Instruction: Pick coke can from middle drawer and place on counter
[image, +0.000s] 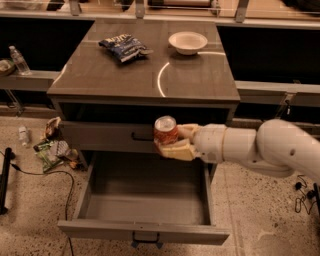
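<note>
— What do we see around us?
— We see a speckled beige floor (260, 215), with wrappers (52, 147) and a black cable (45, 173) on the left.
— And behind?
— A pale ledge (272, 90) with a water bottle (19, 60), and dark behind it. The gripper (172, 142) sits above the open middle drawer (145, 200), hugging the coke can (165, 131).

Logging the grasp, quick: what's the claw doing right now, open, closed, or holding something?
Claw: closed on the coke can, holding it upright above the open middle drawer, just below the counter edge.
</note>
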